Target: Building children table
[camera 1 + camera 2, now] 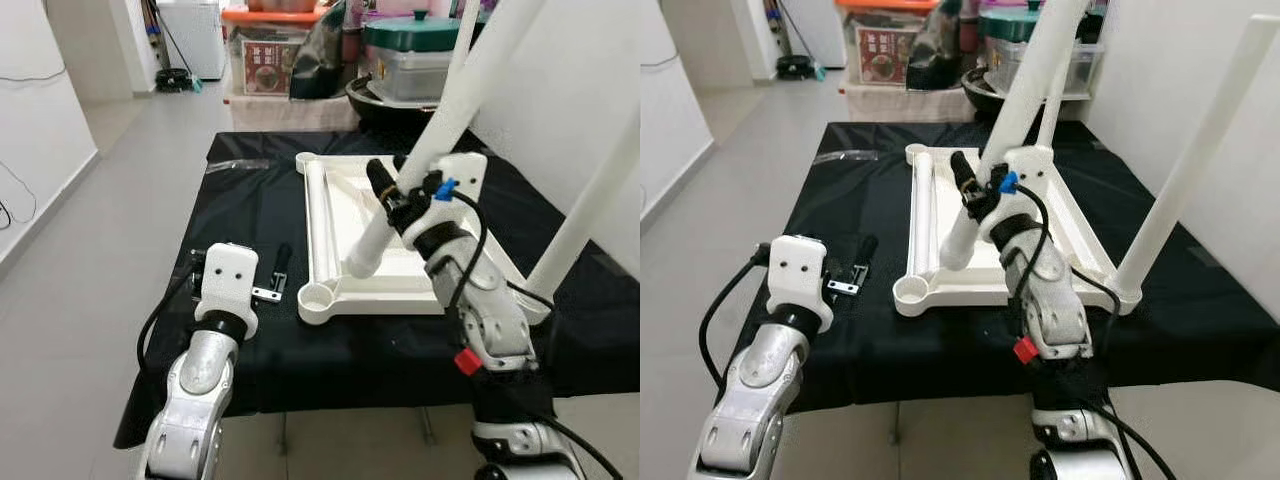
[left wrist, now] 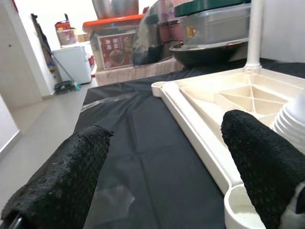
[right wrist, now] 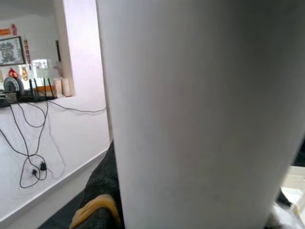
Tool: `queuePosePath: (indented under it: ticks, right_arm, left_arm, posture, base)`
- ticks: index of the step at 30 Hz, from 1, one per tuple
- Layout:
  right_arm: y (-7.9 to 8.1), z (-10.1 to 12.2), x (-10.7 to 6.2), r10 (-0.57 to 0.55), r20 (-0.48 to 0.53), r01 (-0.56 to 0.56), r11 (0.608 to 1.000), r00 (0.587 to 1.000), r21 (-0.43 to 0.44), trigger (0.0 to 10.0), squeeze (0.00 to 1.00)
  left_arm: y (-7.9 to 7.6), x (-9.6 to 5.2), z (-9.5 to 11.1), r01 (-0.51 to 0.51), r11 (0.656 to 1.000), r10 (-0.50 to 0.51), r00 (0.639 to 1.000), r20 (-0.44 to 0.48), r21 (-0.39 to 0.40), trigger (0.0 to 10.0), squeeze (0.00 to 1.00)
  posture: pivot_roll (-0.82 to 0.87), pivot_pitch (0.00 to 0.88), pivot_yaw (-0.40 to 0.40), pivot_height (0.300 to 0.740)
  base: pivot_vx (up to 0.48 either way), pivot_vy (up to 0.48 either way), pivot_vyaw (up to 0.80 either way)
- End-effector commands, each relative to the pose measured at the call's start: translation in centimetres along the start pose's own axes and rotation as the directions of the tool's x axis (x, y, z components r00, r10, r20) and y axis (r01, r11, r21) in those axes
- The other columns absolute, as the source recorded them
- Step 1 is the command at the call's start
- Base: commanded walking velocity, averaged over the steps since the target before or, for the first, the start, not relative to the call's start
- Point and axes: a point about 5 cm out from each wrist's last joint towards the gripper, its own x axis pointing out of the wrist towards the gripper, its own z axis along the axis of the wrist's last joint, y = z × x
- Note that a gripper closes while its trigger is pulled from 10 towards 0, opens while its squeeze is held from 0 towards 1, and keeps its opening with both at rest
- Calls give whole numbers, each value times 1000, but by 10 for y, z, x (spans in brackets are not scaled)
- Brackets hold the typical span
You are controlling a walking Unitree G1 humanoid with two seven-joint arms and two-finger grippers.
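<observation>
A white children's tabletop lies upside down on a black-clothed table. My right gripper is shut on a loose white leg, which is tilted with its lower end over the underside of the top. In the right wrist view that leg is very close. One leg stands in the near right corner and another in a far corner. The near left corner socket holds nothing. My left gripper is open just left of that socket, held well above the table.
Storage boxes, a lidded tub and a dark pot crowd the space behind the table. A strip of clear tape lies on the cloth at the far left. Open floor runs along the left, and a white wall is on the right.
</observation>
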Motion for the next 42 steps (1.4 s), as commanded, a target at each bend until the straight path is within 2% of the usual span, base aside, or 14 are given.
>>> queuePosePath:
  ticks: [1,8,10,12,21,22,24,26,27,30,33,36,38,42]
  right_arm:
    - [1,3,7,37,8,-37,999,999,13,10000,0]
    - [3,6,46,202,-56,-201,979,978,11,10000,0]
    - [3,6,46,202,-56,-201,979,978,11,10000,0]
    - [6,6,62,285,-114,-281,959,952,46,10000,0]
    - [9,13,72,428,-152,-417,903,891,102,10000,0]
    - [4,23,71,533,-141,-515,844,834,146,10000,0]
    - [4,23,71,533,-141,-515,844,834,146,10000,0]
    - [0,33,66,650,-114,-631,758,751,166,10000,0]
    - [0,33,66,650,-114,-631,758,751,166,10000,0]
    - [-7,53,59,771,-34,-759,633,636,151,10000,0]
    - [-9,58,58,788,-16,-779,612,616,136,10000,0]
    - [-9,66,56,838,21,-835,540,545,110,10000,0]
    - [-9,66,56,838,21,-835,540,545,110,10000,0]
    - [-2,64,55,879,7,-876,474,476,92,10000,0]
  left_arm:
    - [2,-2,-1,-5,1000,5,1000,-13,-4,10000,0]
    - [-17,-17,0,93,993,-96,995,-32,-70,10000,0]
    - [-17,-17,0,93,993,-96,995,-32,-70,10000,0]
    - [-30,-28,5,165,979,-170,985,-27,-120,10000,0]
    - [-42,-41,16,228,961,-234,972,-19,-157,10000,0]
    - [-43,-48,17,236,959,-244,969,-32,-158,10000,0]
    - [-43,-48,17,236,959,-244,969,-32,-158,10000,0]
    - [-41,-53,16,234,959,-244,969,-49,-158,10000,0]
    - [-41,-53,16,234,959,-244,969,-49,-158,10000,0]
    - [-41,-54,14,244,958,-255,965,-60,-149,10000,0]
    - [-42,-54,14,246,958,-258,964,-63,-147,10000,0]
    - [-43,-56,13,257,955,-270,960,-75,-146,10000,0]
    - [-43,-56,13,257,955,-270,960,-75,-146,10000,0]
    - [-45,-57,13,266,953,-280,956,-82,-146,10000,0]
  posture:
    - [73,29,-53,740]
    - [93,90,-67,740]
    - [93,90,-67,740]
    - [114,144,-76,740]
    - [137,198,-86,740]
    - [149,232,-83,740]
    - [149,232,-83,740]
    - [148,234,-81,740]
    - [148,234,-81,740]
    - [154,224,-75,740]
    - [152,217,-72,740]
    - [151,193,-66,740]
    - [151,193,-66,740]
    - [152,185,-61,740]
  base:
    - [0,0,0]
    - [0,0,0]
    - [0,0,0]
    - [0,0,0]
    - [0,0,0]
    - [0,0,0]
    - [0,0,0]
    - [0,0,0]
    - [0,0,0]
    - [0,0,0]
    - [0,0,0]
    - [0,0,0]
    - [0,0,0]
    - [0,0,0]
